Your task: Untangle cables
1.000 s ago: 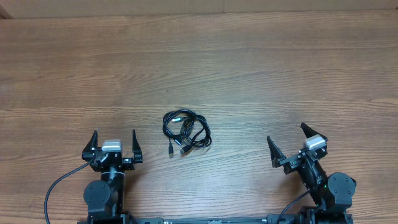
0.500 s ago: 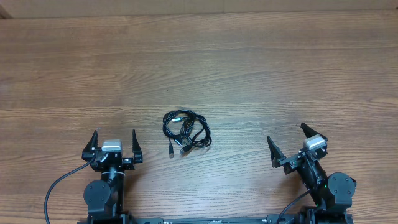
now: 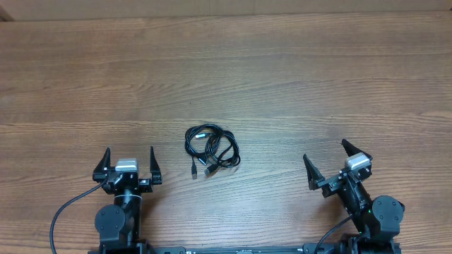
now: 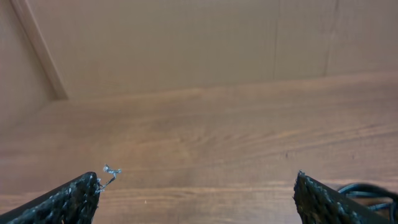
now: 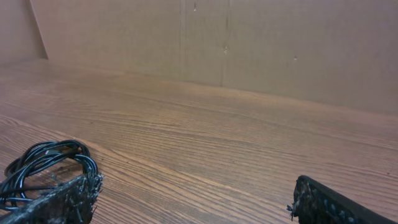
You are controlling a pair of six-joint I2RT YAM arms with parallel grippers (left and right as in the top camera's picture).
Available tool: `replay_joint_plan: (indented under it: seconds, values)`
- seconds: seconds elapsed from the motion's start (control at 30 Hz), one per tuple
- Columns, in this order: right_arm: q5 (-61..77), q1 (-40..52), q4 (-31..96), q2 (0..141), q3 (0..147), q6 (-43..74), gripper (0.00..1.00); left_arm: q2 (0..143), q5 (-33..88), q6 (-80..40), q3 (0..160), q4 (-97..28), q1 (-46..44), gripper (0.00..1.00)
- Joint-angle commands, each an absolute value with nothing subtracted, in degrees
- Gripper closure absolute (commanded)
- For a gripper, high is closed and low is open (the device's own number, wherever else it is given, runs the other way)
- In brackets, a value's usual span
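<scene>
The cables (image 3: 210,148) lie as one small tangle of thin black looped cords on the wooden table, with silver-tipped plug ends poking out at its lower edge. My left gripper (image 3: 129,156) stands open to the left of the tangle, apart from it, with nothing between its fingers. My right gripper (image 3: 326,156) is open too, off to the right of the tangle and angled toward it. In the right wrist view the cables (image 5: 38,163) show at the far left beyond my left fingertip. A sliver of the cables (image 4: 368,188) peeks in at the lower right of the left wrist view.
The wooden table (image 3: 226,77) stretches far behind the tangle. A plain brown wall (image 5: 249,37) rises at its far edge. A thick black arm wire (image 3: 67,212) curves beside the left arm's base.
</scene>
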State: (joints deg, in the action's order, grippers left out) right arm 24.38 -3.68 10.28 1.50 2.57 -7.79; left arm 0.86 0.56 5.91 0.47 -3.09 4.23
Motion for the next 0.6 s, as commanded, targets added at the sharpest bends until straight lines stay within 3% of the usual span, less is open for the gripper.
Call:
replay_joint_plan:
  seconds: [0.0,0.57]
  values:
    - [23.6,-3.9,11.3,1.4,3.7,-8.2,0.00,0.3,-0.1,5.6,0.3,-2.1,4.4,0.00]
    - [23.6,-3.9,11.3,1.4,3.7,-8.2,0.00,0.3,6.0,5.6,2.8,-5.7,4.4,0.00]
